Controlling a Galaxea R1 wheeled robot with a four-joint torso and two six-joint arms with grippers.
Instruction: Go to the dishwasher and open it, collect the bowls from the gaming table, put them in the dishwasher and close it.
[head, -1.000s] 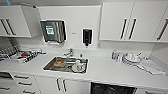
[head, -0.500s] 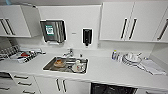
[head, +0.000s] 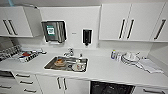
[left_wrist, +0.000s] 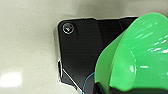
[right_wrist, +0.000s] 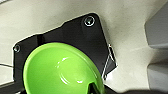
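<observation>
— Writing anywhere to read?
— A green label (head: 50, 30) on the steel paper dispenser (head: 55, 31), but its print is too blurred to read.
— Left pincer (left_wrist: 105, 88)?
— Closed on the rim of a deep green bowl (left_wrist: 140, 57). A dark finger overlaps the edge, and the bowl tilts up from it, empty.
— Right pincer (right_wrist: 96, 88)?
— Clamped on a lime bowl (right_wrist: 62, 70). A dark finger reaches just inside the rim. That bowl is empty too, glossy inside, with pale floor beyond it.
— Dishwasher (head: 111, 88)?
— Under the white counter (head: 105, 71), its dark inside showing with racks. I cannot tell how it lies from either pincer.
— Other containers?
— The steel sink (head: 51, 65) holds a dish of something orange (head: 59, 62) and white crockery (head: 78, 66). Stacked white plates (head: 130, 58) sit on the counter beside a small bottle (head: 113, 54).
</observation>
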